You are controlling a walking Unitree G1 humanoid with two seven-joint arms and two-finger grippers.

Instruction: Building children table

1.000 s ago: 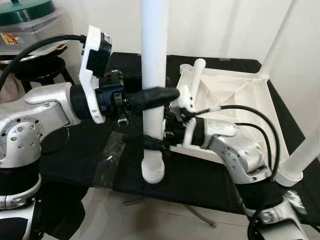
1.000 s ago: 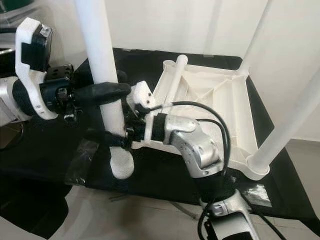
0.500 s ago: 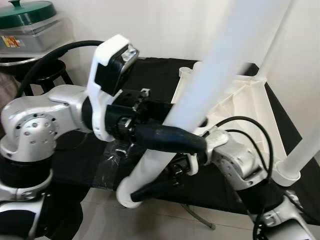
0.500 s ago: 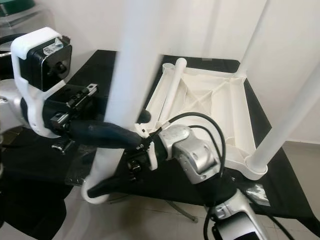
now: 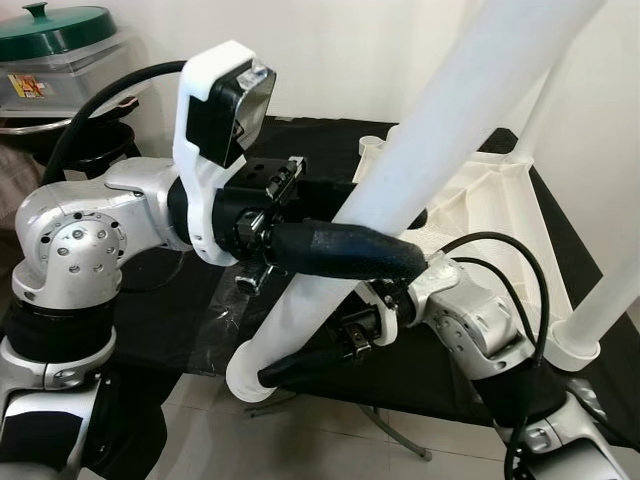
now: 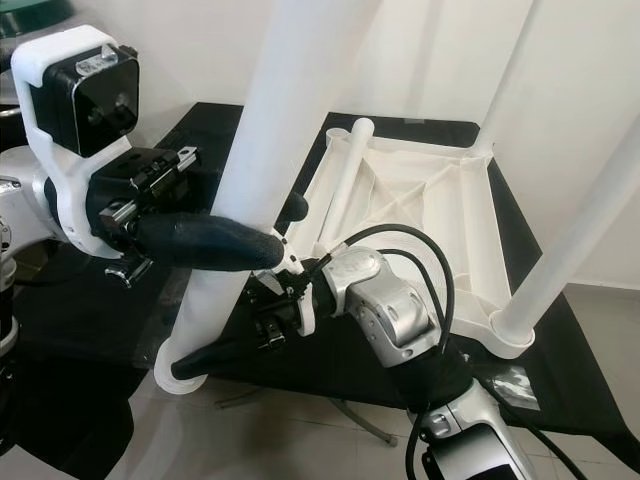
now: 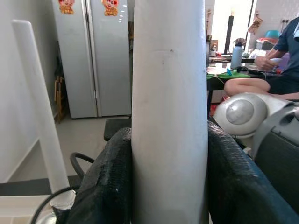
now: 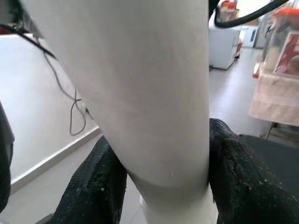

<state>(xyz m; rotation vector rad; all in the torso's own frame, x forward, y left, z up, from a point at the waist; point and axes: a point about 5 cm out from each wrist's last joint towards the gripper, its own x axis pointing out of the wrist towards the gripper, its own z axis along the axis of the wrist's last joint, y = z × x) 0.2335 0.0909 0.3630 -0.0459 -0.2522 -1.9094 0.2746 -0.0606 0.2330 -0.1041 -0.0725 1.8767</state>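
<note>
I hold long white plastic table leg [image 5: 440, 130] tilted, top toward upper right of frame; left gripper [image 5: 345, 250] and right gripper [image 5: 305, 365] both clamp it, right nearer flanged foot at lower left; upturned white tabletop [image 5: 490, 190] lies right of both.

A white wall [image 5: 330, 50] is standing behind a low surface draped in black cloth [image 5: 180, 310], with pale tiled floor [image 5: 330, 450] showing below. At the robot's left, a green-lidded container [image 5: 55, 40] is sitting above a dark stool [image 5: 95, 145]. Farther off, a grey fridge [image 7: 93, 56] is catching daylight, and a seated person [image 7: 275, 60] is leaning at a cluttered desk [image 7: 229, 74].
</note>
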